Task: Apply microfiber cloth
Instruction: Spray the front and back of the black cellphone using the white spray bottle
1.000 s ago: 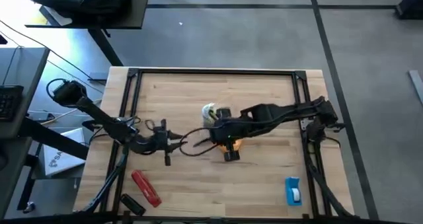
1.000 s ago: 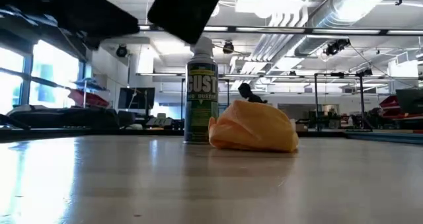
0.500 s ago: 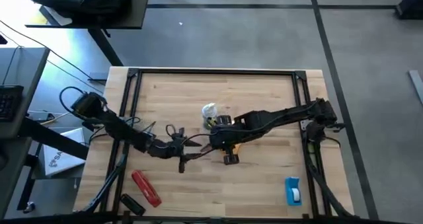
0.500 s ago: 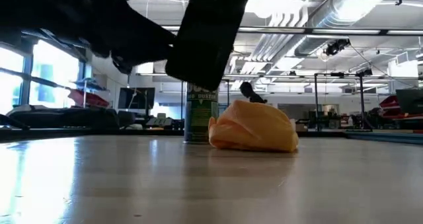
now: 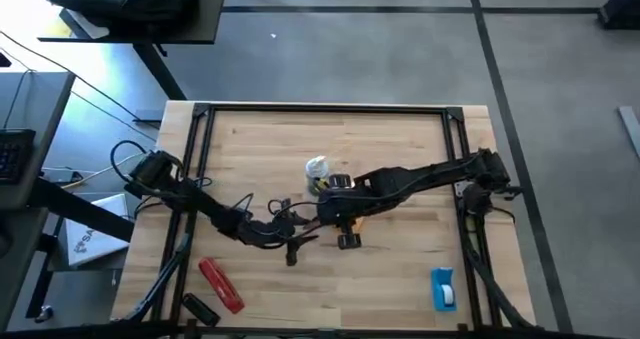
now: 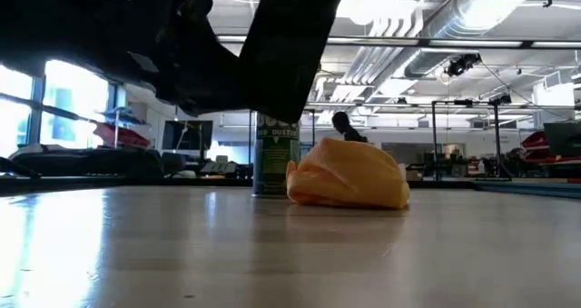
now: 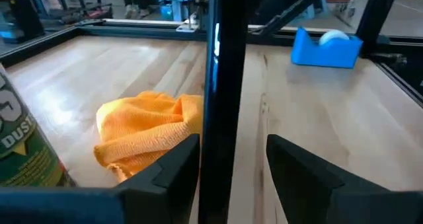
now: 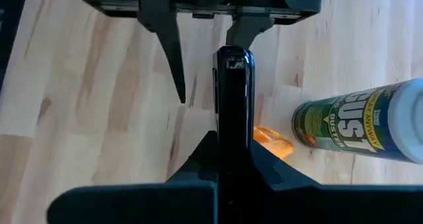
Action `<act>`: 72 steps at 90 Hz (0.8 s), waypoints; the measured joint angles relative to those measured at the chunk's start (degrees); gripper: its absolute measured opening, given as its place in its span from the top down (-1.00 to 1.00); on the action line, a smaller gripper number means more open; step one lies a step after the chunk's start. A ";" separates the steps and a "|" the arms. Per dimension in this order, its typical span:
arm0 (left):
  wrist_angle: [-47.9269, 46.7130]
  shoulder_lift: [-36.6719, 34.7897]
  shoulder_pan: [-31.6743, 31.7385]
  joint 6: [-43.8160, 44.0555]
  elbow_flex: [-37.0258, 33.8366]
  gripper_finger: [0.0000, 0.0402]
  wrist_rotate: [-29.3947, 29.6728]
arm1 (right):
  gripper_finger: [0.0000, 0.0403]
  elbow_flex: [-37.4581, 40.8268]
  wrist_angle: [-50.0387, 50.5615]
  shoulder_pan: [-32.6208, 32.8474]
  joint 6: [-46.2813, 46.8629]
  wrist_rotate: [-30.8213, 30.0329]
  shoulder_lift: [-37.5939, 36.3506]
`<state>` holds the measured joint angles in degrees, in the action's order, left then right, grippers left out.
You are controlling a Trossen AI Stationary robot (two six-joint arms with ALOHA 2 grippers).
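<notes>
Your left gripper point(image 7: 228, 154) stands with jaws apart astride the flat, glossy black phone point(image 8: 232, 98), which your right gripper point(image 8: 231, 159) clamps edge-up at mid-table. The phone looks to be mid-handover. Next, fetch the bunchy, soft orange microfiber cloth point(image 6: 347, 174), lying beside the green metal duster can point(image 6: 275, 154).

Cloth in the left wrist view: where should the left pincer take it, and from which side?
Probably pinch the cloth's raised top fold, coming in from the side away from the can: it lies as a soft bunched heap, with the can close beside it.
</notes>
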<state>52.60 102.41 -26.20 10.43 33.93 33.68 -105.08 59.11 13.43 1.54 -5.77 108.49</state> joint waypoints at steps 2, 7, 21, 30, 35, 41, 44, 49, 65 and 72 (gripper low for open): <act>0.05 0.00 0.00 0.21 0.00 0.21 -0.15 | 1.00 0.00 0.00 0.00 0.00 0.10 0.00; 0.15 0.00 -0.02 0.37 0.02 0.24 0.05 | 1.00 0.00 0.00 0.00 0.00 0.25 0.00; 0.11 0.00 0.07 0.31 0.02 0.52 -0.17 | 0.95 0.00 -0.63 0.00 0.00 0.42 0.00; 0.11 0.00 0.11 0.02 0.02 0.84 -1.08 | 0.89 0.00 -0.72 0.00 0.46 0.72 0.00; 0.11 0.00 0.11 0.51 0.04 0.92 -1.28 | 0.87 0.00 -0.76 0.02 1.16 0.84 0.00; 0.09 0.00 0.02 0.87 0.04 0.92 -0.41 | 0.85 0.00 -0.74 0.00 1.42 0.96 0.00; 0.08 0.00 -0.22 0.85 0.04 0.91 0.49 | 0.84 -0.02 -0.76 -0.02 1.24 1.29 0.00; 0.07 0.00 -0.65 0.84 0.00 0.92 1.24 | 0.83 -0.17 -0.48 -0.04 0.92 2.40 -0.08; 5.27 -0.06 -3.04 -2.65 -1.85 0.96 2.79 | 0.81 -1.74 0.47 0.46 1.05 4.95 -2.89; 9.90 -0.07 -4.29 -4.67 -3.90 0.97 3.71 | 0.81 -1.79 0.72 0.94 1.06 4.69 -4.75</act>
<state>62.50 102.35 -30.48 5.76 30.03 37.39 -106.87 59.83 14.37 2.60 -1.08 103.74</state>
